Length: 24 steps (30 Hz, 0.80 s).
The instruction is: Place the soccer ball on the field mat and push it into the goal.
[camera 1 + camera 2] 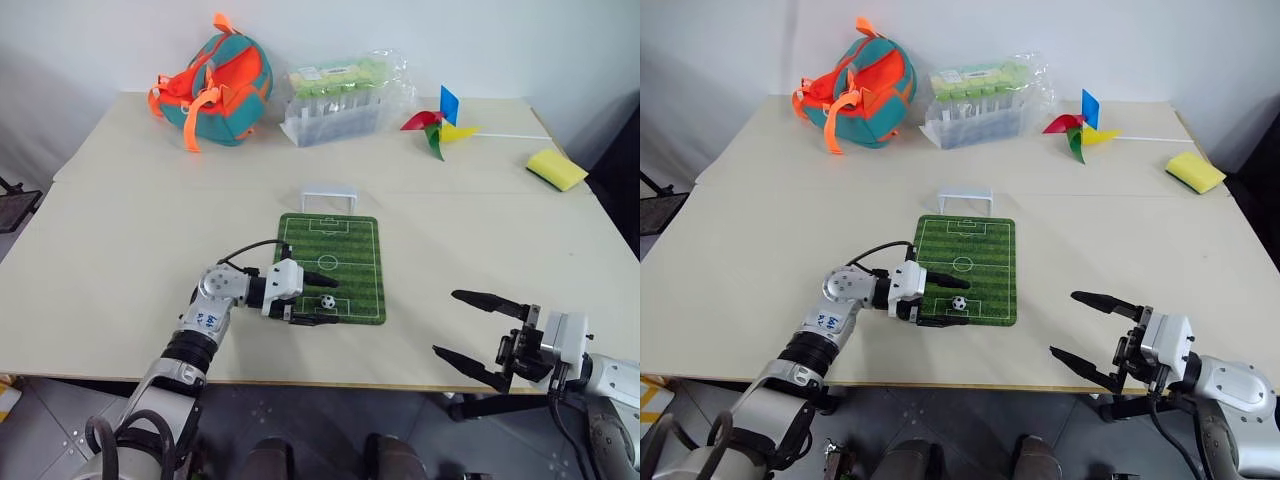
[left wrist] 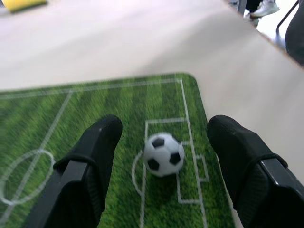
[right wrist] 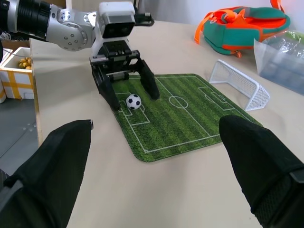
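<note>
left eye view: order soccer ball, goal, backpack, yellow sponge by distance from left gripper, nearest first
1. soccer ball: on the mat, between the left gripper's open jaws
2. goal: just past the mat's far end
3. backpack: far left
4. yellow sponge: far right

soccer ball (image 1: 327, 301) on field mat (image 1: 350, 240)

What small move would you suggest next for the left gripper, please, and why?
Probably nudge the small black-and-white soccer ball up the green striped field mat toward the white-framed goal: it rests on the mat's near end between the open left gripper fingers, untouched.
</note>
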Tool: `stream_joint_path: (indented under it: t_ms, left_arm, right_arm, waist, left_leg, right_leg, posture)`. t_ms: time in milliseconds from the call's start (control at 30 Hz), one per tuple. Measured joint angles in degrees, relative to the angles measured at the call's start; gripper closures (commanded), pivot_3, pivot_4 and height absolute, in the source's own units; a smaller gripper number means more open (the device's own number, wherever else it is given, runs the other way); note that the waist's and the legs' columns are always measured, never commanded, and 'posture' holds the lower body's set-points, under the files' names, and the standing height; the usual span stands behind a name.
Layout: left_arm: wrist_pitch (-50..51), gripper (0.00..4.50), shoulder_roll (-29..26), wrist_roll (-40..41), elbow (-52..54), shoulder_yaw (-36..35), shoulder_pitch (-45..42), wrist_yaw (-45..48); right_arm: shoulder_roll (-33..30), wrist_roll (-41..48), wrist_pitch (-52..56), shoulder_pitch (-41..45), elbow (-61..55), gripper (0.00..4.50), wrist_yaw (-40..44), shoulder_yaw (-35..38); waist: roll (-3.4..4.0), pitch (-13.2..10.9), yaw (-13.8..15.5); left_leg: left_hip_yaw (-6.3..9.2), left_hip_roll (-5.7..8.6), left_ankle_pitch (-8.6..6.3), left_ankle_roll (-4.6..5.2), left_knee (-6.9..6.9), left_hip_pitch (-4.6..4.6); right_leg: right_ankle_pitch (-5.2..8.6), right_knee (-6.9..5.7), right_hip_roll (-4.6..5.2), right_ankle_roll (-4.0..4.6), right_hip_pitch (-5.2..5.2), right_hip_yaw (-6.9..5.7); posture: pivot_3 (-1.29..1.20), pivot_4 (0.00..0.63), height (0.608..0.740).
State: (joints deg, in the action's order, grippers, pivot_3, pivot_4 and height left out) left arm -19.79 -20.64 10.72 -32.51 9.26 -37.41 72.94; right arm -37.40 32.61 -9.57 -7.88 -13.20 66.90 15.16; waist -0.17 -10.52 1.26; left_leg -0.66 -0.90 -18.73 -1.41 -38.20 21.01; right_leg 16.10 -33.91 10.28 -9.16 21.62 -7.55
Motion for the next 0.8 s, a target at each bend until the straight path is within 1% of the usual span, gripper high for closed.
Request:
stream_joint_path:
  t_ms: [67,200,233,300,367,433,533,567,667,733,800]
  left_arm:
    - [2.3,1.1,-2.7,3.1,5.6,-1.7,2.8,1.3]
    - [8.7,1.1,-9.9,8.6,17.5,-6.4,10.4,2.4]
    - [10.1,1.51,-11.7,9.8,20.2,-7.5,12.8,2.5]
    - [12.5,2.03,-13.7,11.4,24.5,-8.7,16.9,2.6]
    - [14.7,2.72,-14.3,12.2,27.8,-8.8,21.1,2.3]
    - [16.0,3.38,-13.6,12.2,29.7,-7.6,23.1,1.7]
    - [17.4,4.34,-10.6,11.5,30.7,-5.0,23.1,-0.4]
    - [17.6,4.45,-9.2,10.7,30.4,-4.0,22.5,-1.4]
    - [17.3,4.45,-3.9,6.9,27.2,-0.6,19.2,-5.4]
    - [17.3,4.45,-2.1,4.7,24.7,1.1,16.8,-7.5]
    - [17.3,4.45,-1.7,3.8,22.9,1.5,15.2,-8.3]
  right_arm:
    - [0.0,0.0,0.4,0.5,0.1,0.0,0.0,-0.5]
    - [0.1,1.0,1.8,2.3,0.3,0.0,-0.3,-0.9]
    - [0.1,1.4,2.3,3.0,0.4,0.0,-0.5,-0.9]
    - [0.1,1.7,2.4,3.3,0.6,0.0,-0.4,-0.9]
    - [0.1,1.7,2.3,3.9,1.3,0.0,0.1,-1.1]
    - [0.2,1.6,2.1,4.1,2.1,0.0,0.5,-1.2]
    - [1.2,1.2,1.8,4.2,2.6,0.0,0.7,-1.3]
    - [1.4,1.0,1.5,4.1,2.7,0.0,0.7,-1.3]
    - [1.5,0.5,1.0,4.0,2.9,0.0,0.9,-1.3]
    - [1.5,0.5,0.9,3.2,2.9,0.0,1.1,-1.1]
    - [1.4,0.5,0.9,2.1,2.9,0.0,1.1,-1.0]
  waist:
    - [0.0,0.0,-0.2]
    - [0.01,0.0,-0.3]
    - [0.02,0.0,-0.2]
    - [0.02,0.0,0.1]
    - [0.04,0.0,0.5]
    - [0.03,0.0,0.8]
    - [0.04,0.0,0.9]
    - [0.04,0.0,0.9]
    - [0.05,0.0,1.0]
    - [0.05,0.0,0.9]
    - [0.05,0.0,0.8]
  left_leg:
    - [0.0,-0.02,0.0,0.0,0.02,-0.01]
    - [0.01,-0.01,0.0,0.0,-0.01,-0.02]
    - [0.02,-0.01,-0.01,0.0,-0.02,-0.03]
    - [0.04,-0.01,-0.01,0.0,-0.02,-0.03]
    - [0.07,0.01,-0.03,0.04,-0.06,0.01]
    - [0.07,0.02,-0.05,0.06,-0.11,0.06]
    - [0.05,0.01,-0.05,0.06,-0.1,0.04]
    - [0.04,0.02,-0.05,0.06,-0.1,0.03]
    - [0.03,0.03,-0.05,0.06,-0.12,0.04]
    - [0.02,0.03,-0.05,0.06,-0.1,0.02]
    - [0.02,0.02,-0.05,0.06,-0.08,0.01]
  right_leg:
    - [0.0,-0.01,-0.01,0.0,0.01,0.0]
    - [-0.01,-0.03,0.01,0.01,0.0,0.04]
    - [-0.01,-0.03,0.01,0.01,-0.01,0.04]
    - [-0.01,-0.04,0.01,0.01,-0.01,0.04]
    - [-0.01,-0.02,0.02,0.01,-0.03,0.02]
    - [-0.01,-0.01,0.02,0.01,-0.03,0.02]
    - [-0.02,-0.01,0.02,0.0,-0.03,0.04]
    - [-0.02,-0.01,0.02,0.0,-0.03,0.04]
    - [-0.02,-0.01,0.02,-0.01,-0.03,0.03]
    - [-0.02,-0.03,0.01,-0.01,-0.03,0.03]
    - [-0.02,-0.02,0.01,-0.01,-0.03,0.02]
  posture:
    - [0.0,0.15,0.74]
    - [0.0,0.15,0.74]
    - [0.0,0.15,0.74]
    - [0.0,0.15,0.74]
    - [0.0,0.15,0.74]
    - [0.0,0.15,0.74]
    - [0.0,0.15,0.74]
    - [0.0,0.15,0.74]
    - [0.0,0.15,0.74]
    - [0.0,0.15,0.74]
    - [0.0,0.15,0.74]
